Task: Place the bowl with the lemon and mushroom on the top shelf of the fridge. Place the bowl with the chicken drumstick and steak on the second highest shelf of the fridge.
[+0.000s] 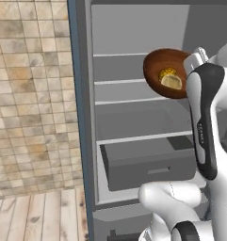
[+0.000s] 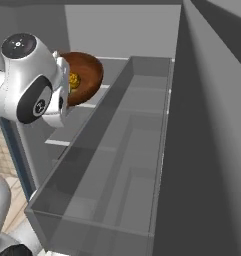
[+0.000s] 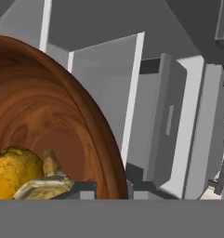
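The large reddish-brown bowl with the lemon and mushroom (image 1: pixel 158 70) hangs steeply tilted inside the open fridge, at its right side. Its mouth faces outward. The lemon (image 1: pixel 167 73) and mushroom (image 1: pixel 173 83) lie against its lower wall. In the hand view my gripper (image 3: pixel 114 189) is shut on the bowl's rim (image 3: pixel 104 139), one fingertip inside and one outside. The bowl (image 2: pixel 87 75) sits in front of the top shelf (image 1: pixel 116 55) and the second highest shelf (image 1: pixel 117 82), spanning both levels. My wrist hides its right edge.
Two more shelf panels (image 1: pixel 129 100) sit lower, above a grey drawer (image 1: pixel 148 162). The open door's long bin (image 2: pixel 117 165) runs along the right of the fridge opening. A tiled wall (image 1: pixel 30 94) and wood floor (image 1: pixel 35 216) lie left of the fridge.
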{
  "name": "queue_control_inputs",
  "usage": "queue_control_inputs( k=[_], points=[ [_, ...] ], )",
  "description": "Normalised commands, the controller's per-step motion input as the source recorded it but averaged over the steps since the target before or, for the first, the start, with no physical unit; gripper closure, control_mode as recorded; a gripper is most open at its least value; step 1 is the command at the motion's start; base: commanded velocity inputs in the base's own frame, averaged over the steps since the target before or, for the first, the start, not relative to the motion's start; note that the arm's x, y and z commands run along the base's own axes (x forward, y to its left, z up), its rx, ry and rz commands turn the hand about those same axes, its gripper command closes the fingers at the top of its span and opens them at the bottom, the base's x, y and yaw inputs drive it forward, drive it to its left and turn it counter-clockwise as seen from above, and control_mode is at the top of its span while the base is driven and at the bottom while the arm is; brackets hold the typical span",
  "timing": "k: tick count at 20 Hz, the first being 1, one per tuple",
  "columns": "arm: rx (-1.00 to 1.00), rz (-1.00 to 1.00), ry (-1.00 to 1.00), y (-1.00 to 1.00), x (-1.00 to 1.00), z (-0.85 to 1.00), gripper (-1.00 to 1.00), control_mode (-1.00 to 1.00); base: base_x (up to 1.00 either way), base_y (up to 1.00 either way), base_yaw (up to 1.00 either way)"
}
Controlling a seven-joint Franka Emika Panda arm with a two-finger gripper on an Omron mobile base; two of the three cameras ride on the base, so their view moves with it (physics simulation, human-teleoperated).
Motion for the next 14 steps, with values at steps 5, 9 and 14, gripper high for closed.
queue_control_inputs(
  k=[5, 9, 14],
  points=[
    [0.00, 0.00, 0.00, 0.00, 1.00, -0.03, 1.00, -1.00, 0.00, 0.00, 0.00],
    [0.00, 0.00, 0.00, 0.00, 1.00, 0.00, 1.00, -1.00, 0.00, 0.00, 0.00],
    [0.00, 0.00, 0.00, 0.00, 1.00, -0.02, 1.00, -1.00, 0.00, 0.00, 0.00]
  ],
)
